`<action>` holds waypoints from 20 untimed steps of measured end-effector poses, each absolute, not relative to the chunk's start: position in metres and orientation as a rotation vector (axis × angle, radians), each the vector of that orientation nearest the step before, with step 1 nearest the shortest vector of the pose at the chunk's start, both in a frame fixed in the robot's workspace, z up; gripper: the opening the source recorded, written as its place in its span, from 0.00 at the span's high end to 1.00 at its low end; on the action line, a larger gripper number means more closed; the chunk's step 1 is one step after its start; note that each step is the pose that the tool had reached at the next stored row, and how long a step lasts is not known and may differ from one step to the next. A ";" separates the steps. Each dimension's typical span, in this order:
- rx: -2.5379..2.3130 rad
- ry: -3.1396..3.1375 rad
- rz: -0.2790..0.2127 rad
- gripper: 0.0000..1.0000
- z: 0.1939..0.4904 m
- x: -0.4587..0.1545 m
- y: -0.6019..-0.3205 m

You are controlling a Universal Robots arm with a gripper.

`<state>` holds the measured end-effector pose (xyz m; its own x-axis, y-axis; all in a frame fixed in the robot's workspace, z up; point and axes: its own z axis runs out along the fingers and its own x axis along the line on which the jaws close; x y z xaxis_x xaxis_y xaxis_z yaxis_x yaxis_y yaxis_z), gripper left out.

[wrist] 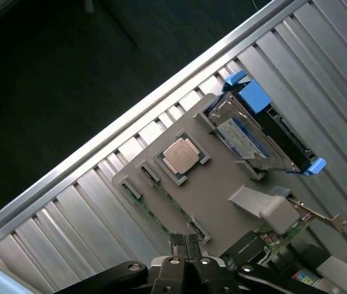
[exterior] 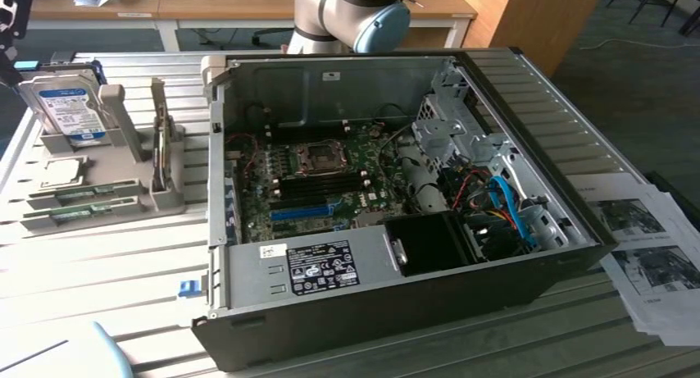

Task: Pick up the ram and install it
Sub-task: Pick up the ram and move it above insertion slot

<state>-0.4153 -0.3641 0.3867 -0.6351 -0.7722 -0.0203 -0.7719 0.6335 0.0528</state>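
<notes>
We're at the start: gripper [wrist: 186, 244] pinched shut w/ nothing in it, above the tray [wrist: 222, 202]; ram [exterior: 85, 194] unpicked, uninstalled.

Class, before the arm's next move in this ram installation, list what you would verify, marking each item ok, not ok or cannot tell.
1. Ram seated in the grey holder: ok.
2. Gripper over the holder's edge, near the ram: ok.
3. Gripper open for a pick: not ok, it is shut and empty.
4. Computer case open, motherboard exposed: ok.
5. Motherboard memory slots free: cannot tell.
</notes>
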 end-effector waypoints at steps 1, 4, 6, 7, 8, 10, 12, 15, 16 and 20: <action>1.354 -2.829 -0.089 0.91 0.387 -0.415 -0.364; 1.395 -2.808 -0.090 0.91 0.387 -0.415 -0.364; 1.422 -2.794 -0.091 0.91 0.387 -0.415 -0.364; 1.437 -2.786 -0.091 0.91 0.387 -0.415 -0.364; 1.450 -2.780 -0.092 0.91 0.387 -0.415 -0.364; 1.475 -2.766 -0.093 0.91 0.387 -0.415 -0.364; 1.502 -2.751 -0.094 0.91 0.387 -0.415 -0.364; 1.541 -2.729 -0.095 0.91 0.387 -0.415 -0.364; 1.553 -2.722 -0.096 0.91 0.387 -0.415 -0.364; 1.612 -2.688 -0.099 0.91 0.387 -0.415 -0.364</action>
